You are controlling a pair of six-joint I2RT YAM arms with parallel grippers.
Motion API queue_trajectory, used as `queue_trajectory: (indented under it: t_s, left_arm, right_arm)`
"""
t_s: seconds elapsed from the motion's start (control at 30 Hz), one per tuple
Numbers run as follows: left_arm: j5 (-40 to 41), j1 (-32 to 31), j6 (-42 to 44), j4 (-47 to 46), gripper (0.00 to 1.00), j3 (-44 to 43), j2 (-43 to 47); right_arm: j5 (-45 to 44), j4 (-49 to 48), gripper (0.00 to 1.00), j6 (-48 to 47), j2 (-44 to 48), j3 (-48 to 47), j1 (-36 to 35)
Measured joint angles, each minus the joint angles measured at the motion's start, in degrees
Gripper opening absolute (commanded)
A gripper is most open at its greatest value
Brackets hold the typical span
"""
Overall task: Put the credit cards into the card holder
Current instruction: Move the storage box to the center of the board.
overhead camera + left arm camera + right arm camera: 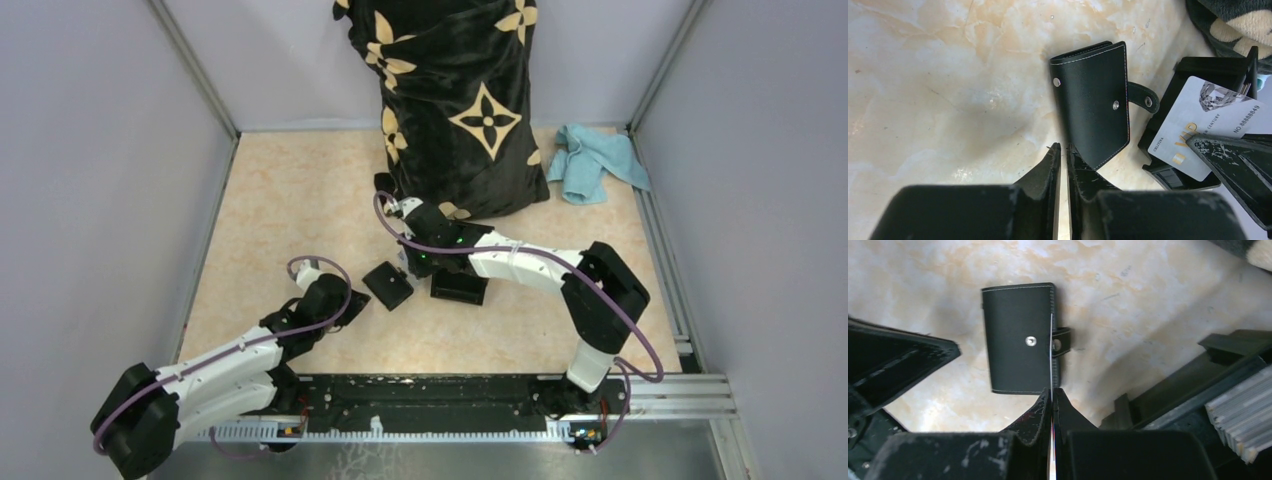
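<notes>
The card holder (pixel 1093 100) lies folded shut on the marbled table (pixel 290 200), near its middle, with its strap tab loose on the right. A pale credit card (pixel 1198 120) is clamped in the right gripper (pixel 1052 390) and stands edge-on over the holder's right side; whether it touches is hard to tell. The left gripper (pixel 1062 147) is pinched together on nothing visible, its tips at the holder's near-left edge. Just right sits a black slotted box (pixel 458 285) holding more cards (pixel 1243 412). Farther off are a flowered cushion (pixel 460 100) and a blue cloth (pixel 597 165).
</notes>
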State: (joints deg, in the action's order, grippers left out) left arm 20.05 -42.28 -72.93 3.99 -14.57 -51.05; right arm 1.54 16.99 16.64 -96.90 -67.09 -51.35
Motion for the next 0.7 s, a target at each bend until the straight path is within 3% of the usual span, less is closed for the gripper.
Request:
queue_trajectory:
  t_s: [0.3, 0.7]
  left_arm:
    - [0.1, 0.0, -0.6, 1.2, 0.14, -0.1, -1.5]
    - [0.1, -0.1, 0.0, -0.3, 0.15, -2.2, -9.9]
  right_arm:
    - [-8.6, 4.5, 0.00, 0.0, -3.1, -1.7, 0.9]
    - [-15.7, 8.6, 0.00, -0.1, -3.1, -1.6, 2.5]
